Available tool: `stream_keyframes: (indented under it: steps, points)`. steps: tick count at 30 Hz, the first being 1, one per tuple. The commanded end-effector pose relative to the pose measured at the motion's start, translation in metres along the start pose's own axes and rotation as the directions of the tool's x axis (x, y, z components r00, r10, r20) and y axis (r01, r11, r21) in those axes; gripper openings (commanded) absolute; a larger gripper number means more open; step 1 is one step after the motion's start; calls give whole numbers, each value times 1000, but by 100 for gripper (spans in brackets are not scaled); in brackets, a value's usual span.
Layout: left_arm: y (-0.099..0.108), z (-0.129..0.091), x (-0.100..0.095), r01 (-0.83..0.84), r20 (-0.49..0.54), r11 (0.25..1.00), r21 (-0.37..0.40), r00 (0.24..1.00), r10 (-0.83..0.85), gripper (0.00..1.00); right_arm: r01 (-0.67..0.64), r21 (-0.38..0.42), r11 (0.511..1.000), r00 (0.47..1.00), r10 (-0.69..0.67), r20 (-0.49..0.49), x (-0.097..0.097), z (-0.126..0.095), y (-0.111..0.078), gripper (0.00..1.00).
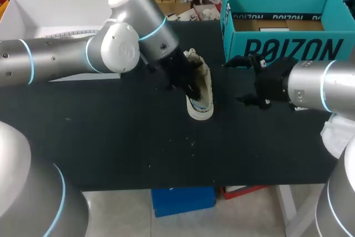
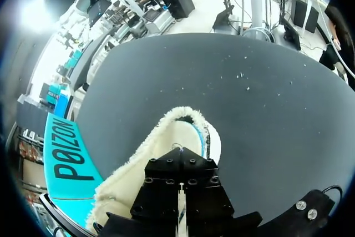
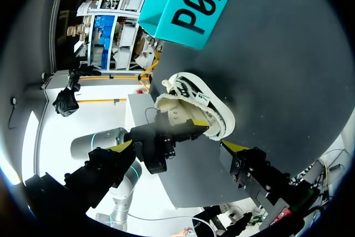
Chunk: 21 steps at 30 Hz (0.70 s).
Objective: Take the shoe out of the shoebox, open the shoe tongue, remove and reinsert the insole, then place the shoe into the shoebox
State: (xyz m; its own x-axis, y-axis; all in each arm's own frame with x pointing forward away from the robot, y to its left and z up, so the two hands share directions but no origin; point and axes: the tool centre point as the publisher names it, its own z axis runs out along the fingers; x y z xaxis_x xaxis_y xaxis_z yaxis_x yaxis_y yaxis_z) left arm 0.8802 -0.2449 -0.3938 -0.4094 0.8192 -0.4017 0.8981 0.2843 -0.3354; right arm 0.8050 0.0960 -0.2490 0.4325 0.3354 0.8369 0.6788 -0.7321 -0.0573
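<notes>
A cream, fleece-lined shoe (image 1: pixel 202 92) stands on the black table in front of the teal shoebox (image 1: pixel 283 26). My left gripper (image 1: pixel 186 81) reaches down into the shoe's opening. In the left wrist view its black fingers (image 2: pixel 180 165) are pressed together over the fleecy shoe (image 2: pixel 166 137). Their tips are hidden inside, so what they pinch cannot be seen. My right gripper (image 1: pixel 242 81) hovers open just right of the shoe, apart from it. In the right wrist view its yellow tips (image 3: pixel 177 148) stand wide, with the shoe (image 3: pixel 202 106) and the left gripper (image 3: pixel 166 137) ahead of them. The shoebox (image 3: pixel 194 4) lies beyond.
An open white box (image 1: pixel 55 15) sits at the back left behind my left arm. A white crumpled thing (image 1: pixel 339 134) lies at the table's right edge. The black tabletop (image 1: pixel 111 137) stretches toward the front. The shoebox (image 2: pixel 66 154) also shows beside the shoe in the left wrist view.
</notes>
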Motion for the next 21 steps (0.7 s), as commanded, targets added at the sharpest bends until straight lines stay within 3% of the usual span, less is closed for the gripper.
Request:
stream_keyframes:
  steps: [1,13,21]
  points:
    - [-2,1,-9,-11,-62,1000,-6,998,11,0,-121,-324,938,993,118,-29,-6,-3,-6,100]
    - [-4,10,6,-37,-186,999,-16,982,33,0,-121,-324,938,993,118,-29,-6,-3,-6,100]
    - [2,27,4,-60,-223,998,-28,974,52,0,-121,-324,938,993,118,-29,-6,-3,-6,100]
